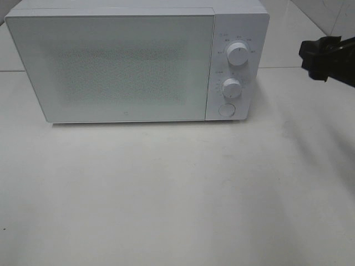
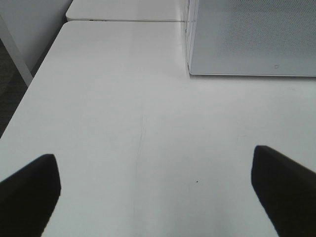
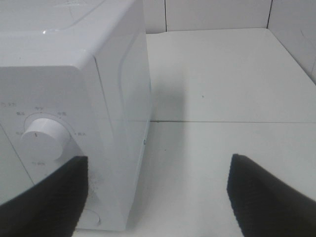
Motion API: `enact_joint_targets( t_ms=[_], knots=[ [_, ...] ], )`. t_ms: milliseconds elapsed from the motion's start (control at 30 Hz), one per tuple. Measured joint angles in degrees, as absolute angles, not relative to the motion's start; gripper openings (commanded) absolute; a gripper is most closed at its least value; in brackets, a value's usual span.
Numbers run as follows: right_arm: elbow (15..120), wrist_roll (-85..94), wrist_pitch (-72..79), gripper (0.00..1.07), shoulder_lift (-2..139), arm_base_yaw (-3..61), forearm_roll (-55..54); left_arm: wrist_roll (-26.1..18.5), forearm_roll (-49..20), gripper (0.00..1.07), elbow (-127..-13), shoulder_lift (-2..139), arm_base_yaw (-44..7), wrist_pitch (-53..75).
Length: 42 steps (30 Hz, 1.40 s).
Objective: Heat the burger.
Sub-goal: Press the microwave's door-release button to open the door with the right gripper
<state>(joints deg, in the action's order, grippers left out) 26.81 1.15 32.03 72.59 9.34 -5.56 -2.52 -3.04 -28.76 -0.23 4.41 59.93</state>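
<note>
**A:** So what was actually on the desk (image 1: 166, 194)?

**B:** Just one white microwave (image 1: 127, 61) at the back edge, door shut. It had an upper knob (image 1: 238, 54), a lower knob (image 1: 232, 87) and one round button (image 1: 226, 110). The print round the dials was too tiny to read.

**A:** And the burger? The grippers?

**B:** Couldn't spot the burger in any view tbh. The left gripper (image 2: 155, 192) and the right gripper (image 3: 158, 197) both had their jaws spread wide and were holding nothing. The right one was by the right edge.

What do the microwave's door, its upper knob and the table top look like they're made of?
Microwave door: probably glass or plastic, matte white, with a fine dot mesh showing through.
Upper knob: likely smooth white moulded plastic, with an indicator line.
Table top: white laminate or similar, faintly glossy, with soft reflections.
</note>
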Motion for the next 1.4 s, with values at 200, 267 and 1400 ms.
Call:
enact_joint_targets(
  t_ms=[200, 267, 1400],
  knots=[
    [23.2, 12.0, 42.1, 0.75, 77.8, 18.7, -16.5, -2.5, -3.0, 1.0, -28.8, -0.2, 4.4, 59.9],
    [23.1, 13.3, 43.2, 0.75, 78.6, 20.1, -18.2, -2.5, -3.0, 1.0, -28.8, -0.2, 4.4, 59.9],
    [26.6, 18.0, 62.3, 0.75, 100.0, 42.7, -44.1, -2.5, -3.0, 1.0, -28.8, -0.2, 4.4, 59.9]
  ],
)
